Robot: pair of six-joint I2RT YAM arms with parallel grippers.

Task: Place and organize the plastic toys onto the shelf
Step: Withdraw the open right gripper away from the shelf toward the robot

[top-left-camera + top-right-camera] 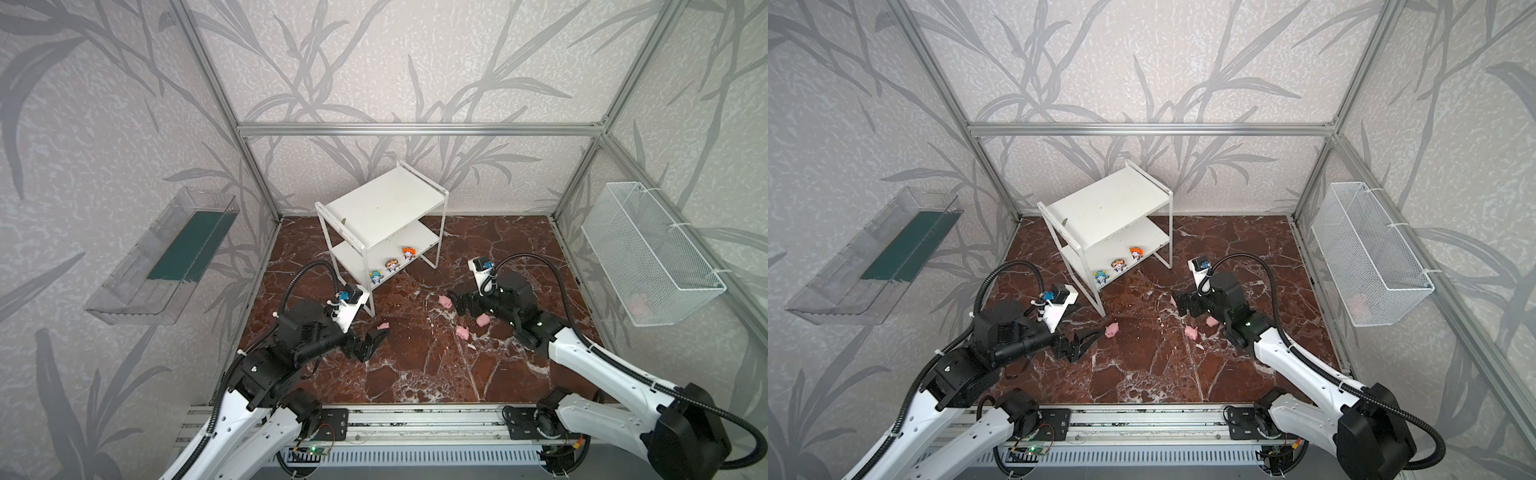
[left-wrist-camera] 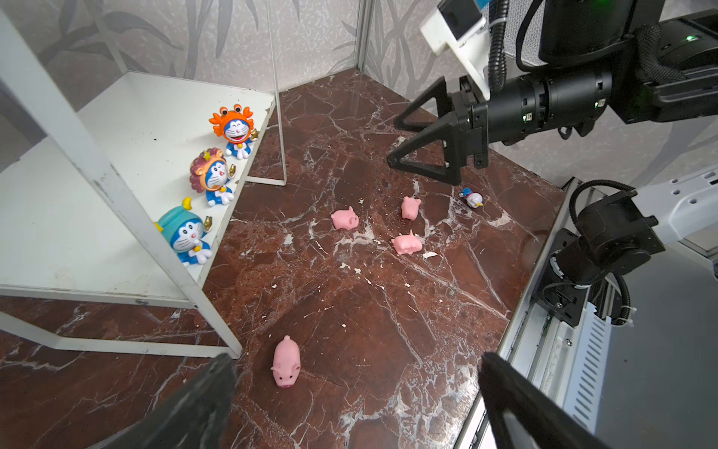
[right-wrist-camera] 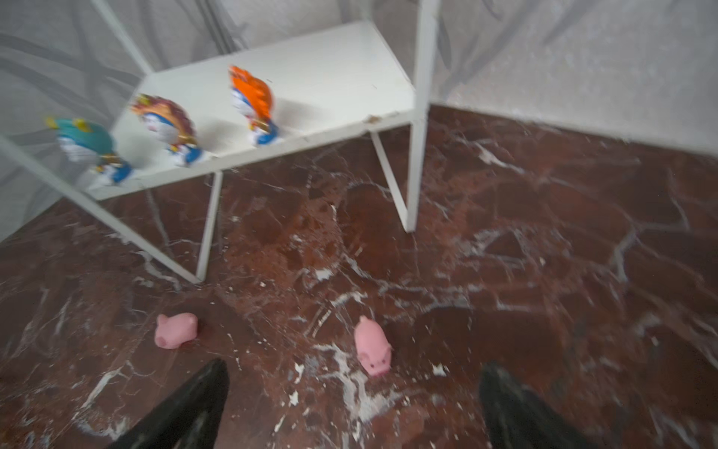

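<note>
Plastic toys point(image 2: 214, 177) sitting partly on shelf point(image 1: 382, 208), partly on red marble floor point(image 1: 415, 365). Left gripper point(image 1: 1089, 346) raised, black jaws standing apart, empty; smooth round pink pig point(image 1: 383, 326) lying below. White flat-board shelf holding blue figurine point(image 1: 376, 276), lion figurine point(image 1: 391, 264), crab figurine point(image 1: 409, 252) in row on lower board point(image 1: 353, 253). Three pigs point(image 1: 462, 332) lying near right gripper point(image 2: 393, 143), jaws apart, empty. Only left wrist view showing fourth figurine point(image 2: 473, 197), tipped over on floor.

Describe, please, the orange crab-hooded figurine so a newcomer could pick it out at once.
Find the white shelf on the marble floor. Three figurines line its lower board; the crab-hooded figurine ends the row nearest the back wall, the only orange one.
</note>
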